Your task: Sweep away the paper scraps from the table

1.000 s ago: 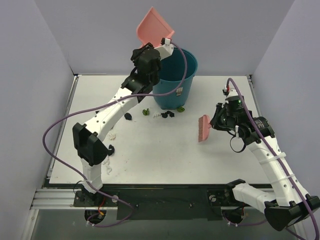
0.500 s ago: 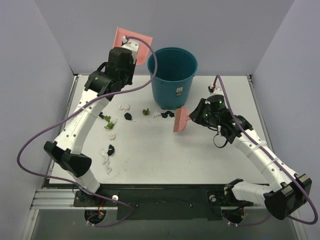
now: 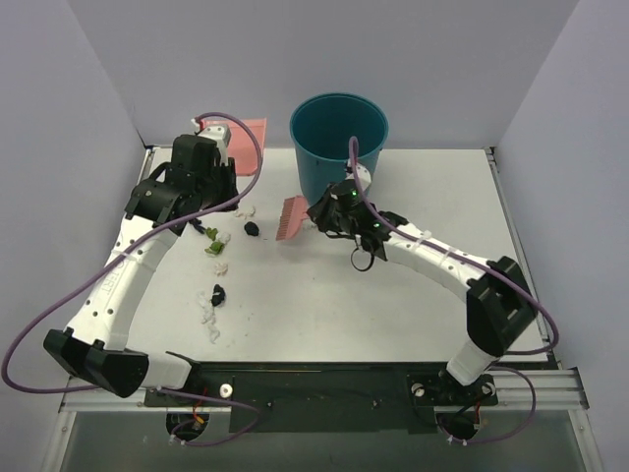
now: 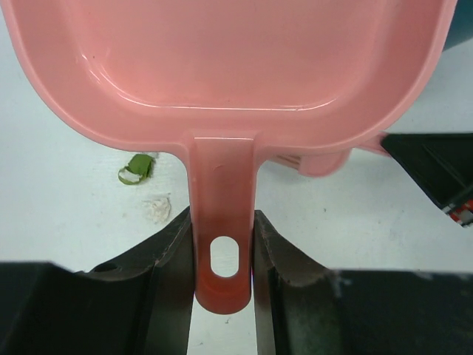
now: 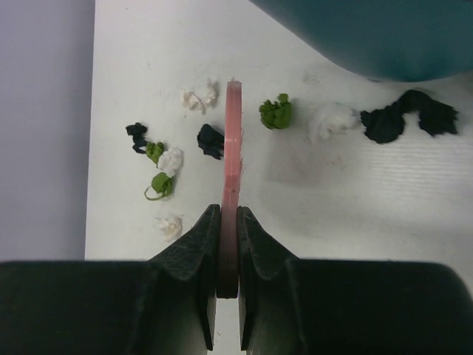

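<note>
Our left gripper (image 4: 222,237) clamps the dustpan (image 4: 222,59) by its handle; our right gripper (image 5: 229,229) clamps the brush (image 5: 233,148) well above the paper scraps (image 5: 275,113). We should lay the dustpan flat, then sweep toward it.

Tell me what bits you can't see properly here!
- Top view: the left arm covers the handle and part of the pan of the pink dustpan.
- Left wrist view: the dustpan's front lip is cut off by the top edge.
- Right wrist view: the pink brush is edge-on, bristles unseen.
- Top view: the right end effector hides paper scraps by the teal bin.
</note>
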{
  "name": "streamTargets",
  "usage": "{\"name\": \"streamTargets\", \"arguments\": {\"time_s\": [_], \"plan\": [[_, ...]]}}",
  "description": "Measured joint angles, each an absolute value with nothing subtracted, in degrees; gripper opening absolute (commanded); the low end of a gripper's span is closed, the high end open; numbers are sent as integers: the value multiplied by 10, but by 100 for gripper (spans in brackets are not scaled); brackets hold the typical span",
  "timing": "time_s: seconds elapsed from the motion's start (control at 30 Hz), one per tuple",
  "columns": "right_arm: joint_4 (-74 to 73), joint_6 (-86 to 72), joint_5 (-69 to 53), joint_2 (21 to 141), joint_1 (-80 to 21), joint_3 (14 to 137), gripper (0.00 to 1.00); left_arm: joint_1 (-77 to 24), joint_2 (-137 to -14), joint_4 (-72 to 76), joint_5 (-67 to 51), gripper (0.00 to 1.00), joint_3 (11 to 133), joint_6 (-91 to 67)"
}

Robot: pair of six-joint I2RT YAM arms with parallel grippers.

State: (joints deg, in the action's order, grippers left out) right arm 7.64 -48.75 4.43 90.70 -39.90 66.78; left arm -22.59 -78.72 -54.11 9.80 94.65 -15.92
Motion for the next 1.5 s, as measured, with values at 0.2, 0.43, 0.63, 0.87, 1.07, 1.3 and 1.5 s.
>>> {"name": "streamTargets", "arguments": {"time_s": [0.2, 0.43, 0.63, 0.87, 1.07, 1.3, 1.5], "plan": [[127, -518, 70, 1009, -416, 741, 0, -220, -767, -543, 68, 0, 904, -177], [127, -550, 108, 1068, -416, 783, 0, -220, -758, -544, 63, 0, 876, -190], [121, -588, 144, 1077, -416, 779, 0, -219, -756, -545, 64, 0, 867, -199], [132, -633, 191, 1021, -411, 651, 0, -219, -752, -545, 64, 0, 850, -205], [154, -657, 211, 927, -408, 556, 0, -219, -745, -545, 67, 0, 846, -205], [153, -670, 241, 785, -410, 411, 0, -219, -736, -543, 70, 0, 827, -205], [135, -666, 272, 687, -411, 396, 0, -219, -734, -542, 70, 0, 804, -205]]}}
